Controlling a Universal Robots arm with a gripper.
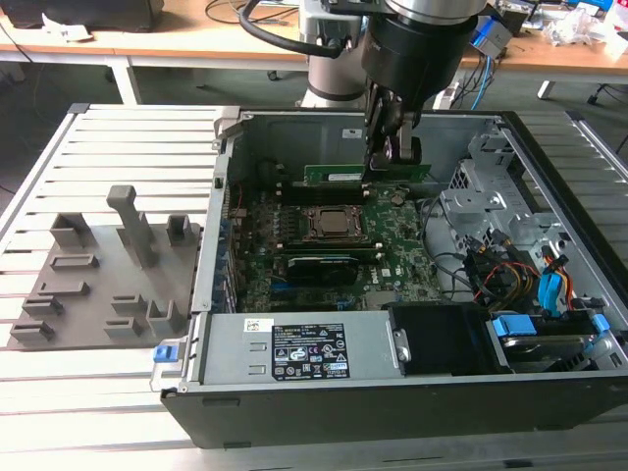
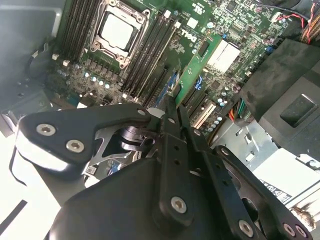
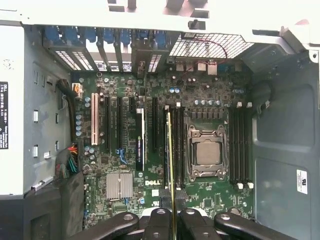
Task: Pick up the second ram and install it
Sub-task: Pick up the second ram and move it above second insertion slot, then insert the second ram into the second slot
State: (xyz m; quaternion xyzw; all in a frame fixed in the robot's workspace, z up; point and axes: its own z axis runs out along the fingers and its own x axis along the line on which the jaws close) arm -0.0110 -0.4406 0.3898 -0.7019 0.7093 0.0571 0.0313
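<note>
My gripper (image 1: pixel 385 162) is shut on the second ram (image 1: pixel 339 175), a slim green stick held on its long edge inside the open computer case. In the second wrist view the gripper (image 2: pixel 175 107) pinches the middle part of the ram (image 2: pixel 200 65), which reaches out over the motherboard. The first wrist view has the ram (image 3: pixel 170 150) edge-on as a thin line over the black memory slots (image 3: pixel 176 145) beside the CPU socket (image 3: pixel 206 152), with the gripper (image 3: pixel 172 216) closed around it. Whether the ram touches a slot I cannot tell.
The case walls (image 1: pixel 228 186) enclose the motherboard (image 1: pixel 392 245). A power supply (image 1: pixel 314 348) lies along the near side, and a drive cage with cables (image 1: pixel 530 285) fills the exterior view's right. A grey fixture plate (image 1: pixel 98 285) rests on the slatted table. A dark labelled stick (image 3: pixel 140 145) stands in a slot.
</note>
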